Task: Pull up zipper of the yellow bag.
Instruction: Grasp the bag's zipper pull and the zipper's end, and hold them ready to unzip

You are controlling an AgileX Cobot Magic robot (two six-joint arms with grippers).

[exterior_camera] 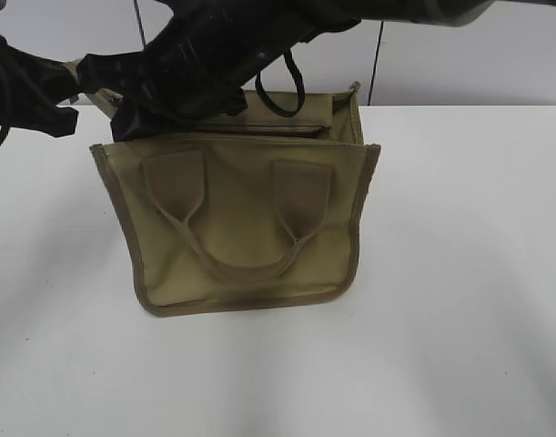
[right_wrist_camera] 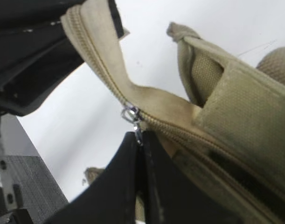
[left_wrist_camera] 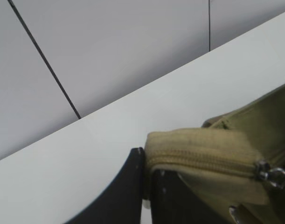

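1. White tabletop [exterior_camera: 459, 273] is carrying one yellow bag [exterior_camera: 241, 228], which is standing upright near the middle; pale wall panels are running behind it at twelve o'clock.
2. Looking into the bag's open mouth at its twelve o'clock side, I am seeing an inner khaki panel; whether anything else is lying inside, I cannot tell.
3. I am counting one bag, one looped handle with two wide ends on its near face, one zipper [right_wrist_camera: 105, 79] and one silver pull tab [right_wrist_camera: 131, 114].
4. My left pincer [left_wrist_camera: 147, 186] is pinching the rounded end of the zipper panel [left_wrist_camera: 198, 154] between its two dark fingers, narrowed down onto the fabric.
5. My right pincer [right_wrist_camera: 141, 144] is closing its two dark fingers together just below the pull tab, with the tab's lower end sitting between the fingertips, so it is gripping the tab.
6. In the exterior view both my arms are crowding the bag's ten to twelve o'clock corner [exterior_camera: 196, 64].
7. Bare table is stretching wide from three through six to nine o'clock of the bag; the table's far edge is running close behind the bag at twelve.
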